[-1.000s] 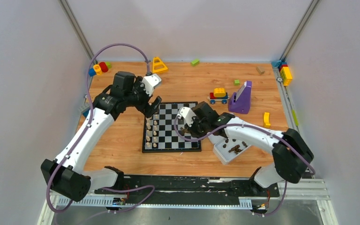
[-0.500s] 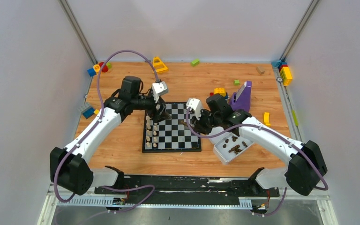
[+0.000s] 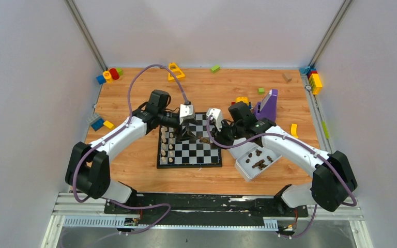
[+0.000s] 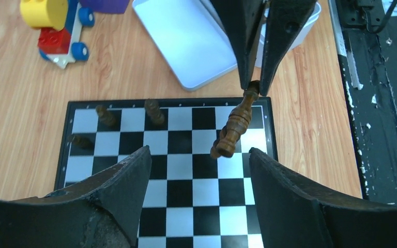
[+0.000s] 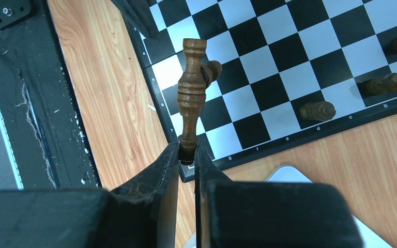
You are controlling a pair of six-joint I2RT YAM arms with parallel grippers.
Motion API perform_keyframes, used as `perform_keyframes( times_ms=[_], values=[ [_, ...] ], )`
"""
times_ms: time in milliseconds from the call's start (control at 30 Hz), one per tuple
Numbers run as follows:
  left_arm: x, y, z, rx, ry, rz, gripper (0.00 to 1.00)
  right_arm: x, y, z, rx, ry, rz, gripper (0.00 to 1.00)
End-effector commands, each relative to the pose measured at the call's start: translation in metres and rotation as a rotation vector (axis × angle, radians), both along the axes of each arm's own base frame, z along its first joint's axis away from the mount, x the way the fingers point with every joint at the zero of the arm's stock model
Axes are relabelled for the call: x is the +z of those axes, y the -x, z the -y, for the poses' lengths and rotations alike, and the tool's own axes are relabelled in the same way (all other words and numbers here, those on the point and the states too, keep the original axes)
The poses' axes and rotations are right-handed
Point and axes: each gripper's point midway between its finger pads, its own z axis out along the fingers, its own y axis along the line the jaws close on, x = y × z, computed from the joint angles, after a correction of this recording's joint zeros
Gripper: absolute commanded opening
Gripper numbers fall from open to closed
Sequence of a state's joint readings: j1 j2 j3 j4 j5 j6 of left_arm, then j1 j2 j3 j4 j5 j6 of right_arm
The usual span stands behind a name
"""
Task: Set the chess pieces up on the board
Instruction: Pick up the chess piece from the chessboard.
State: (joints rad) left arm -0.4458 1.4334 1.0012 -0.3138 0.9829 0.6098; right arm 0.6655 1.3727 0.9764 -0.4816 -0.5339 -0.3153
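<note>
The board lies mid-table, with pale chess pieces standing in its left columns. My right gripper is shut on the end of a dark brown chess piece, held slanted over the middle of the board's right side. Three other dark pieces stand on the right edge squares. In the left wrist view my left gripper is open above the board, and the held piece hangs just beyond its fingertips. From above, the left gripper and right gripper face each other closely.
A white tray with several dark pieces sits right of the board. Behind it are a purple block and a toy car. Coloured blocks lie along the far and side edges of the wooden table.
My left arm has swung right across the board to meet the right gripper, its jaws narrowing. The right gripper has shifted slightly toward the far side with its piece.
</note>
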Motion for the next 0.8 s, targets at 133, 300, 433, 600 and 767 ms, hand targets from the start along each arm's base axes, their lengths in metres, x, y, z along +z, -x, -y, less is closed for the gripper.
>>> perform_keyframes(
  times_ms=[133, 300, 433, 600, 767],
  values=[
    [-0.008, 0.01, 0.021, -0.169, 0.042, 0.086, 0.65, 0.025, -0.004, -0.011, 0.031, -0.088, 0.008, 0.0],
    [-0.011, 0.016, 0.021, -0.193, 0.032, 0.065, 0.55, 0.025, -0.005, -0.01, 0.027, -0.091, 0.005, 0.0],
    [-0.013, 0.017, 0.022, -0.197, 0.023, 0.051, 0.46, 0.024, -0.006, -0.009, 0.025, -0.091, 0.002, 0.0],
    [-0.01, 0.015, 0.023, -0.196, 0.02, 0.049, 0.31, 0.022, -0.007, -0.01, 0.022, -0.088, -0.002, 0.0],
    [-0.006, 0.013, 0.023, -0.191, 0.012, 0.054, 0.19, 0.016, -0.01, -0.008, 0.008, -0.075, -0.012, 0.0]
  ],
)
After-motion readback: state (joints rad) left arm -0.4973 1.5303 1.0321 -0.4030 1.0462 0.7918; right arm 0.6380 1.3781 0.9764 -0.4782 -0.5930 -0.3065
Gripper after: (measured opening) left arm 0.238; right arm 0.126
